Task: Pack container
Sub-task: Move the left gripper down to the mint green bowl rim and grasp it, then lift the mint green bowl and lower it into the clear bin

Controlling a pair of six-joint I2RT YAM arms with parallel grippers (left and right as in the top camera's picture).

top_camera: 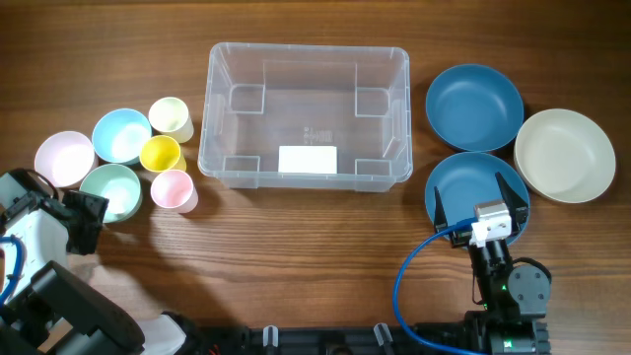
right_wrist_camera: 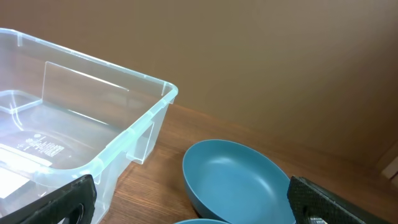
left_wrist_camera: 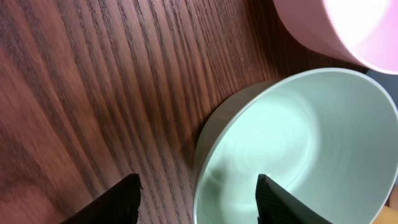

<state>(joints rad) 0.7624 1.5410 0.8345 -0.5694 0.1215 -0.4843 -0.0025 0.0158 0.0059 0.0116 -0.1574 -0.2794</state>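
Observation:
The clear plastic container (top_camera: 306,47) stands empty at the table's centre back, with a white label (top_camera: 308,160) on its bottom; its corner shows in the right wrist view (right_wrist_camera: 124,99). My left gripper (top_camera: 87,209) is open at the front left. In the left wrist view its fingers (left_wrist_camera: 198,202) straddle the rim of a mint green bowl (left_wrist_camera: 298,137), one finger outside and one inside. My right gripper (top_camera: 475,202) is open above the nearer blue bowl (top_camera: 463,177). In its wrist view (right_wrist_camera: 193,208) nothing sits between the fingers.
Left of the container are a pink bowl (top_camera: 64,158), a light blue bowl (top_camera: 121,135), the mint bowl (top_camera: 110,190), and cream (top_camera: 171,118), yellow (top_camera: 160,154) and pink (top_camera: 173,188) cups. To the right are a second blue bowl (top_camera: 474,106) and a cream bowl (top_camera: 564,155).

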